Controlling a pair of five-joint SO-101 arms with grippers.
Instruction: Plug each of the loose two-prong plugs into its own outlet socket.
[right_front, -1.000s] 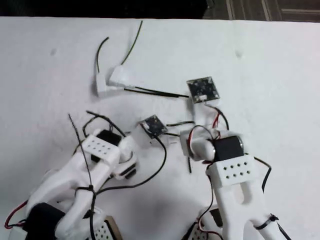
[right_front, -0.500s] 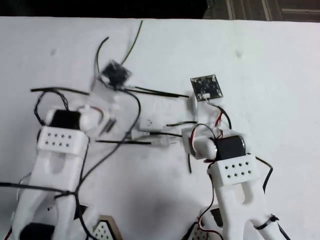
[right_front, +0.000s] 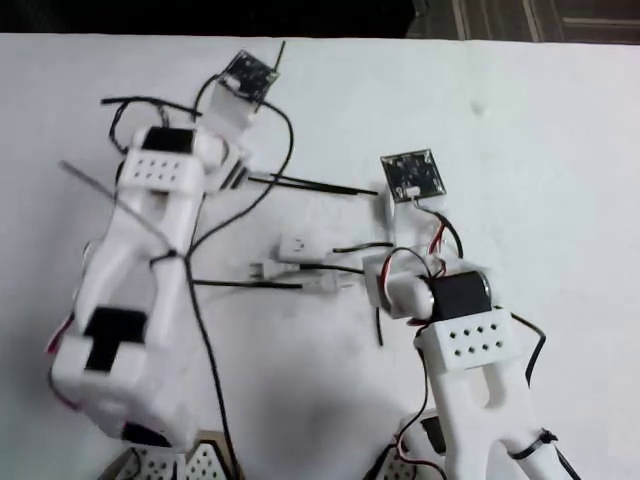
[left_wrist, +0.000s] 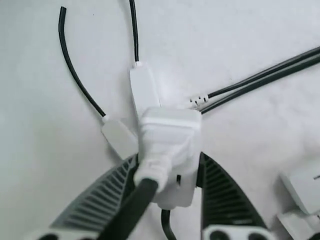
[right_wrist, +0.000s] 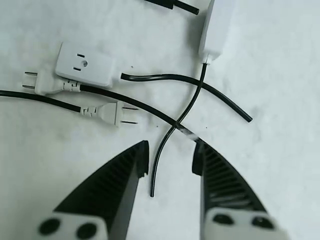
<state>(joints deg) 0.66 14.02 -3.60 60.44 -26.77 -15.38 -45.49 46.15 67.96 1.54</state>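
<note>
My left jaws are clamped on a white plug (left_wrist: 167, 150), one on each side of it, and its thick black cord (left_wrist: 130, 210) runs back between them toward my wrist. The front of the plug touches the near end of a long white socket piece (left_wrist: 144, 87), which lies flat on the bench (left_wrist: 250, 30) with a thin black wire (left_wrist: 134, 30) leaving its far end. I cannot tell whether the prongs are inside it. A second white socket piece (left_wrist: 117, 137) lies just beside the first, angled away, with a curved wire (left_wrist: 75, 75) of its own. A pair of black cords (left_wrist: 265, 71) ends near the plug. From above, my left arm (right_front: 140, 260) is over the far left part of the bench. My right jaws stand apart with nothing in them, low over the bench, and a thin black cord (right_wrist: 159, 155) lies on the surface between them. Ahead of them a square socket block (right_wrist: 85, 65) lies face up. A two-prong plug (right_wrist: 47, 82) touches its edge with its prongs bare. Another loose plug (right_wrist: 110, 112) lies near, apart from the block, its prongs also bare. A further white socket (right_wrist: 217, 25) lies well off to one side. From above, my right arm (right_front: 470, 370) is at the near right of the bench.
</note>
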